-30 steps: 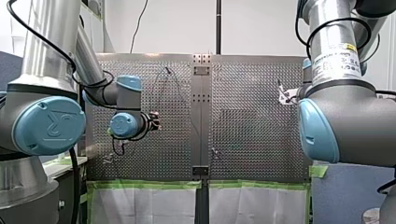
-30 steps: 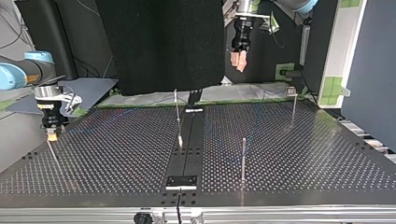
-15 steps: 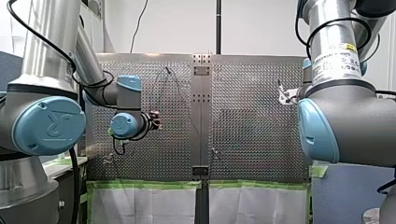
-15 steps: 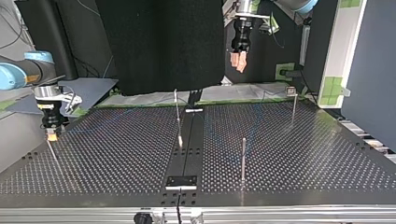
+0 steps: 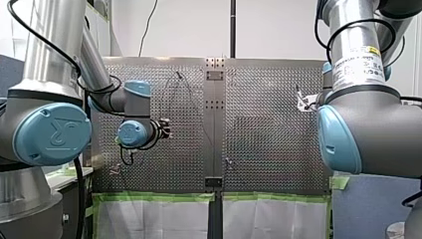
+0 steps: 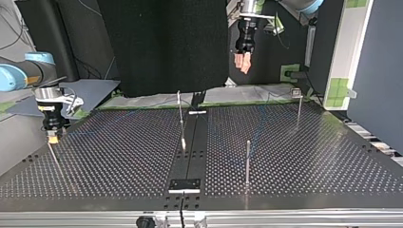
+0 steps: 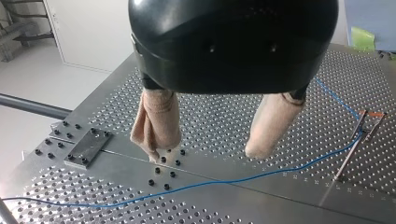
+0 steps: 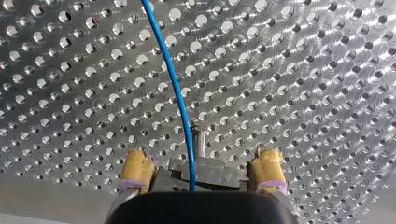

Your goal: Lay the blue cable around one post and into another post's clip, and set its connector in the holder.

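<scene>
In the front view, our left gripper (image 5: 165,128) hangs over the perforated table (image 5: 268,149). In the top view it hovers high by the far edge, while our right gripper (image 6: 52,138) sits low at a thin post (image 6: 53,154). In the left wrist view, the beige fingers (image 7: 156,123) are spread and hold nothing, and the blue cable (image 7: 261,175) lies on the table beneath. In the right wrist view, the yellow pads (image 8: 137,170) stand apart either side of a clip (image 8: 210,171), and the cable runs between them, ungripped.
</scene>
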